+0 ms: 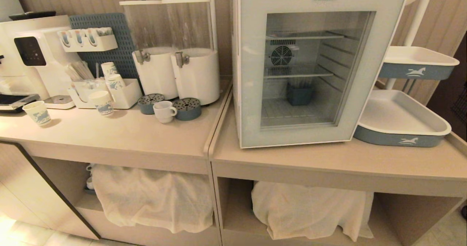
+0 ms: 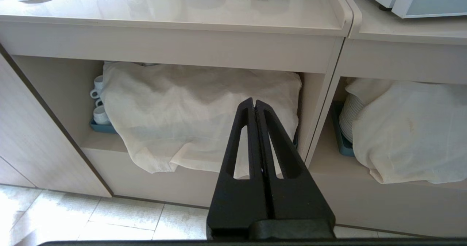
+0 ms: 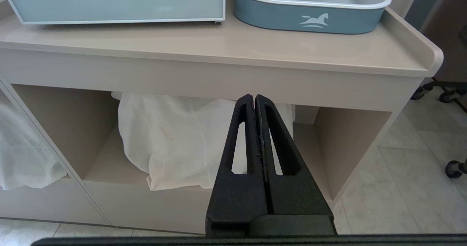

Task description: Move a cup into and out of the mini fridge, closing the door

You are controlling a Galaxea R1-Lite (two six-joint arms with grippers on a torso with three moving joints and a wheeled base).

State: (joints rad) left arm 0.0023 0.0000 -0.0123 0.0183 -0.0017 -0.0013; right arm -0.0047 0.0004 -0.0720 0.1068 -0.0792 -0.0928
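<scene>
Sitting on the counter (image 1: 120,136) w/ its handle toward the mini fridge (image 1: 251,74), the cup (image 1: 164,111) is wedged between two round blue drip trays (image 1: 186,108), touching or nearly touching both, just in front of the twin drink dispensers (image 1: 175,70). Fridge door (image 1: 251,92) is shut, so it must be swung open first; a small blue bin (image 1: 299,94) sits on the fridge floor behind the glass. Paper cups (image 1: 100,102) stand farther from the fridge than the mug. Left gripper (image 2: 254,103) and right gripper (image 3: 254,99) both hang low, below counter level facing the cloth-covered shelves (image 2: 197,114); each has its fingers pressed together, holding nothing. Risks, as I judge: reaching for the mug could bump a drip tray or a dispenser tap, bc clearance is tight; a grab at the wrong vessel is possible w/ paper cups nearby; pulling the door could drag the whole fridge if unanchored; door swing may hit the grey tray (image 1: 397,125) beside the fridge, depending on the hinge side, which I can't tell.
</scene>
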